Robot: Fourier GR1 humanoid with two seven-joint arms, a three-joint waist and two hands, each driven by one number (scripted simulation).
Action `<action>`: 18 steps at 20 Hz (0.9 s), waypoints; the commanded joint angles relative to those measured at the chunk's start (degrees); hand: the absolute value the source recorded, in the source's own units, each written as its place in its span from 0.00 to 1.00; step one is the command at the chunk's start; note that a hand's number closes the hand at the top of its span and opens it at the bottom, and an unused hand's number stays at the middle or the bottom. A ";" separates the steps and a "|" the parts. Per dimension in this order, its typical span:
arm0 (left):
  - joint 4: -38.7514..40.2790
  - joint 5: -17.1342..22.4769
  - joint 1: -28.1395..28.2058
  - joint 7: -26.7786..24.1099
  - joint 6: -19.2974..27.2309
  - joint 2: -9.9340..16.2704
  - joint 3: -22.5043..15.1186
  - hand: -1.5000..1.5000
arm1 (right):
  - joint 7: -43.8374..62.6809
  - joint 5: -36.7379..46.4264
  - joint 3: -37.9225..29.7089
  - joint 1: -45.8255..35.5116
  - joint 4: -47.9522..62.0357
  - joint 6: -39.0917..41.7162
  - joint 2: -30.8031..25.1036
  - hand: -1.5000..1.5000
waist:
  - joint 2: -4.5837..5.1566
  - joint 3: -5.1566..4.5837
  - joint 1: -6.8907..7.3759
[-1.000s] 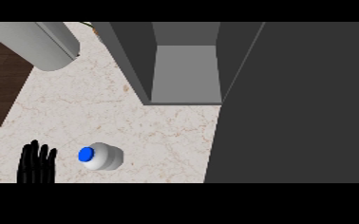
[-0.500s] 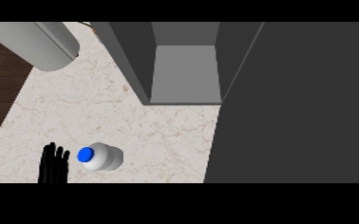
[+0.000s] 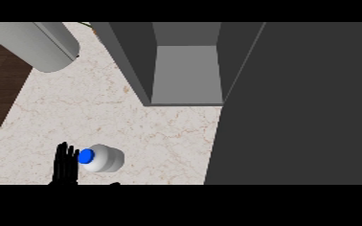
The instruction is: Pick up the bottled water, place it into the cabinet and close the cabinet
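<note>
Standing on the desk (image 3: 141, 124) near its left front, the bottle (image 3: 103, 158) is flanked on its left by the left hand (image 3: 66, 165), fingers straight, grasping nothing. Beyond, the cabinet (image 3: 185, 74) is seen open.

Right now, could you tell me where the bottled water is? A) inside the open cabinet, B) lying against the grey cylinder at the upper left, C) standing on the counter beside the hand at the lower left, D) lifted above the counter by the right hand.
C: the bottled water, blue cap up, stands on the counter right beside the left hand, whose fingers are straight; the cabinet holds nothing visible.
</note>
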 commanded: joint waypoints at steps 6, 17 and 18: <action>13.57 2.47 -5.43 -9.85 -4.86 0.53 4.65 0.00 | 0.22 2.14 -2.82 2.50 -6.03 0.53 -4.50 0.00 | 0.03 0.06 -0.01; 24.42 4.69 -17.16 -15.19 -4.22 -0.69 9.56 0.00 | 2.14 5.38 1.82 2.51 -7.73 -2.20 -4.96 0.00 | -0.01 0.06 -0.11; 29.41 3.53 -18.64 -20.05 -5.20 -2.06 9.22 0.00 | 5.61 7.18 1.51 -3.46 -5.44 -4.01 -2.40 0.00 | 0.06 -0.01 -0.01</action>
